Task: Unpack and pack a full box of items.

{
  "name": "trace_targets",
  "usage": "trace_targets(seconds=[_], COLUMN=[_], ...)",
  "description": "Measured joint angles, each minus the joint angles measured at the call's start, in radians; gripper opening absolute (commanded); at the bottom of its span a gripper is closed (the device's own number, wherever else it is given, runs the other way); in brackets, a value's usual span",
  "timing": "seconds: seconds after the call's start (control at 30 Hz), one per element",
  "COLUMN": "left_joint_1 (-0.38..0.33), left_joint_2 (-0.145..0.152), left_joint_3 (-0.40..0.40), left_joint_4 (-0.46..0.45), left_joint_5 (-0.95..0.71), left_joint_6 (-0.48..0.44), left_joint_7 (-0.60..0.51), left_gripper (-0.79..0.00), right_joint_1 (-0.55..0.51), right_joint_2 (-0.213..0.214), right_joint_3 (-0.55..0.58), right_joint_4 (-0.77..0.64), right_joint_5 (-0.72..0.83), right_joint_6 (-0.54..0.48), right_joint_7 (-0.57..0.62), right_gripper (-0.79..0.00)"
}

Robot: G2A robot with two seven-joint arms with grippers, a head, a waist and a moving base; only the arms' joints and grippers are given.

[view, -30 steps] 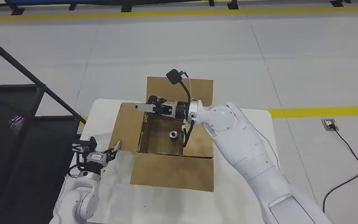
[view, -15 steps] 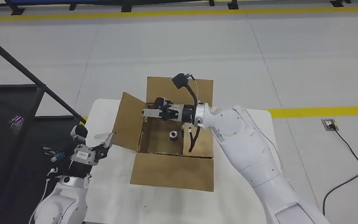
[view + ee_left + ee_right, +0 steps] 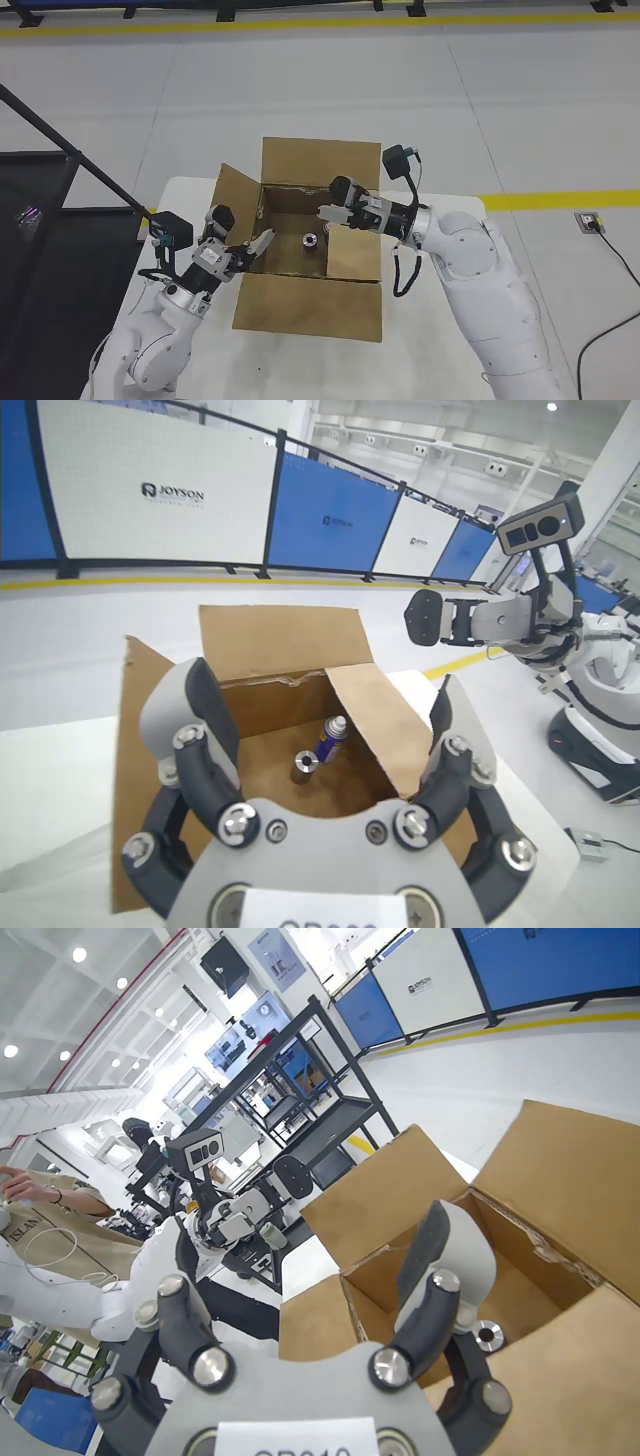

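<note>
An open cardboard box (image 3: 310,305) stands in the middle of the white table. On its floor stands a small metal cylinder (image 3: 310,240) (image 3: 304,765) (image 3: 489,1332), with a blue spray can (image 3: 332,740) upright just behind it. My left gripper (image 3: 252,247) (image 3: 322,680) is open at the box's near left corner, facing in, with nothing between its fingers. My right gripper (image 3: 335,205) (image 3: 300,1218) hovers open and holding nothing over the box's right side, above the right flap (image 3: 355,250).
The box's left flap (image 3: 235,195) stands raised, the back flap (image 3: 320,160) lies outward, and the front flap lies flat toward me. A black rack (image 3: 40,230) stands left of the table (image 3: 450,330). There is bare tabletop right of the box.
My left arm has swung from the table's left edge to the box's near left corner. My right gripper has drawn back from the left flap to the right side. The left flap has risen.
</note>
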Motion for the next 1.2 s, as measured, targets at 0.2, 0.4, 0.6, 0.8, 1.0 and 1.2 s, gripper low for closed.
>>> trace_targets(seconds=[0.2,0.4,0.6,0.8,1.0,1.2], left_joint_1=[0.002,0.002,-0.021,-0.175,-0.338,-0.447], left_joint_2=[0.0,0.0,-0.005,-0.017,-0.033,-0.059], left_joint_3=[-0.002,-0.002,0.025,0.119,0.235,0.339], left_joint_4=[-0.001,-0.001,0.036,0.172,0.356,0.526], left_joint_5=[0.003,0.003,-0.059,-0.288,-0.418,-0.532], left_joint_6=[0.0,0.0,0.02,0.059,0.08,0.068], left_joint_7=[0.004,0.004,-0.031,-0.27,-0.478,-0.542], left_gripper=[0.0,0.0,0.0,0.0,0.0,0.0], right_joint_1=[0.002,0.002,0.003,-0.017,-0.097,-0.158], right_joint_2=[-0.001,-0.001,0.004,0.031,0.068,0.096], right_joint_3=[-0.002,-0.002,-0.003,0.072,0.194,0.273], right_joint_4=[0.002,0.002,-0.036,-0.095,-0.16,-0.185], right_joint_5=[0.0,0.0,-0.003,0.016,0.05,0.082], right_joint_6=[-0.001,-0.001,-0.001,-0.02,-0.019,-0.013], right_joint_7=[-0.001,-0.001,-0.009,0.037,0.101,0.13], right_gripper=[0.0,0.0,0.0,0.0,0.0,0.0])
